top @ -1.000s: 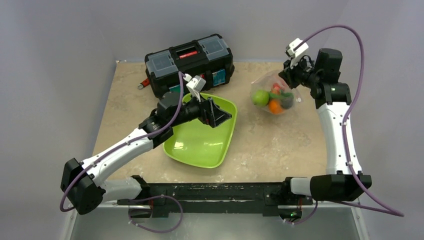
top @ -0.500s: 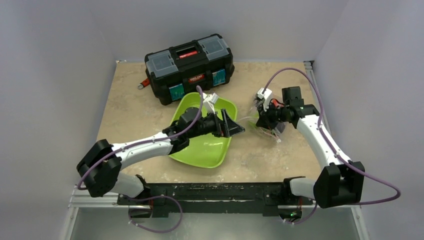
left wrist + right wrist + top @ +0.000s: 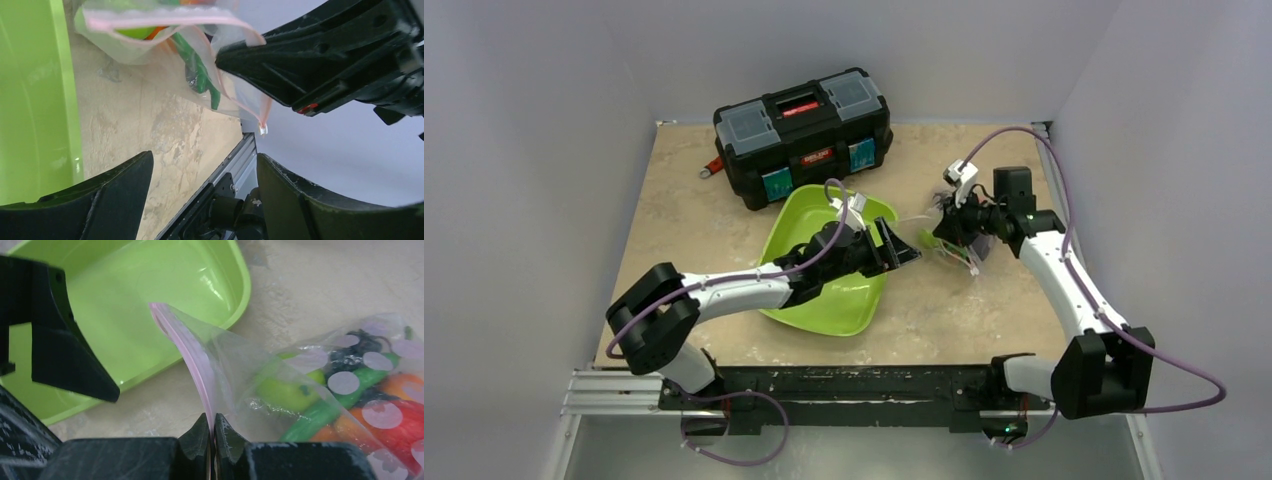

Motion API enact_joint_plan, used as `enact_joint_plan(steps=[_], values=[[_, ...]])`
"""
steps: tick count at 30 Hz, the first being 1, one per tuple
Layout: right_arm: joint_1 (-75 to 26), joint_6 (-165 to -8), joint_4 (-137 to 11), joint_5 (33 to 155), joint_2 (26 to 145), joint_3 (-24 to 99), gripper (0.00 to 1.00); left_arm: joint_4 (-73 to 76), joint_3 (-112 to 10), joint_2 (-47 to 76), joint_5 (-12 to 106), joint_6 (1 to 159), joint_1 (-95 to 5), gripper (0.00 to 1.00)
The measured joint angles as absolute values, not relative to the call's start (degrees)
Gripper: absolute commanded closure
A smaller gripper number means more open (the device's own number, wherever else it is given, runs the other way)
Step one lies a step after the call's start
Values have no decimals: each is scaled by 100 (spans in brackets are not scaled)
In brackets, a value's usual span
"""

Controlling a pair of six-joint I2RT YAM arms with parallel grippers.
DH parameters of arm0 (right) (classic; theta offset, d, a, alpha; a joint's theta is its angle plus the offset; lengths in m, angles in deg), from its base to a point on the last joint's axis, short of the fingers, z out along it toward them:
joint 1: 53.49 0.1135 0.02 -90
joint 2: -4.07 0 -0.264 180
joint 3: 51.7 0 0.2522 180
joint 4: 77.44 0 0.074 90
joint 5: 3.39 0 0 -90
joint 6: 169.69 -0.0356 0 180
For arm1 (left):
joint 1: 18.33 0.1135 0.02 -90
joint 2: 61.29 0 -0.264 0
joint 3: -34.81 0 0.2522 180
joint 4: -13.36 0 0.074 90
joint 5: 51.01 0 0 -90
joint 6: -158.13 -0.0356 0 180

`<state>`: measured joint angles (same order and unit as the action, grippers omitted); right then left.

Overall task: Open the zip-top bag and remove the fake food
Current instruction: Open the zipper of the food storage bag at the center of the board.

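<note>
Little was done: just right of the green tray (image 3: 165, 280), the right gripper (image 3: 214, 422) pinched the zip-top bag (image 3: 240, 370) by its pink zip strip (image 3: 192, 360), the left gripper (image 3: 204, 157) hung spread and empty beside it, and the fake food (image 3: 350, 405) sat inside, none yet removed.

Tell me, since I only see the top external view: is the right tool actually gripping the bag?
Observer: Yes; the right wrist view shows the right tool shut on the pink zip strip of the zip-top bag.
Operator: Is the left tool on the other side?
Observer: No; its wrist view shows the left tool open, short of the bag, touching nothing.
Operator: Food inside?
Observer: Yes, the fake food sits bunched in the bag, away from the strip.
</note>
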<state>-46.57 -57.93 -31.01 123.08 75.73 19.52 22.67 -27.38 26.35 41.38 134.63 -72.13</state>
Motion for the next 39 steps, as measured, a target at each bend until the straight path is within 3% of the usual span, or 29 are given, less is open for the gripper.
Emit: enact_joint_plan(steps=[12, 22, 32, 36, 39], values=[[-4749, -6820, -3923, 11919, 7411, 1884, 94, 1935, -4132, 3697, 3824, 13601, -7519, 31], [-4751, -6975, -4015, 11849, 7236, 1829, 94, 997, -5186, 4344, 3223, 13603, -7622, 43], [-4751, -7025, -4021, 11771, 7236, 1825, 95, 167, -5894, 4821, 2855, 13605, -7622, 44], [-4751, -7028, -4059, 11753, 7236, 1783, 95, -15, -6036, 4910, 2820, 13601, -7622, 73], [-4751, -7025, -4063, 11731, 7234, 1781, 96, -316, -6150, 4950, 2790, 13601, -7622, 81]])
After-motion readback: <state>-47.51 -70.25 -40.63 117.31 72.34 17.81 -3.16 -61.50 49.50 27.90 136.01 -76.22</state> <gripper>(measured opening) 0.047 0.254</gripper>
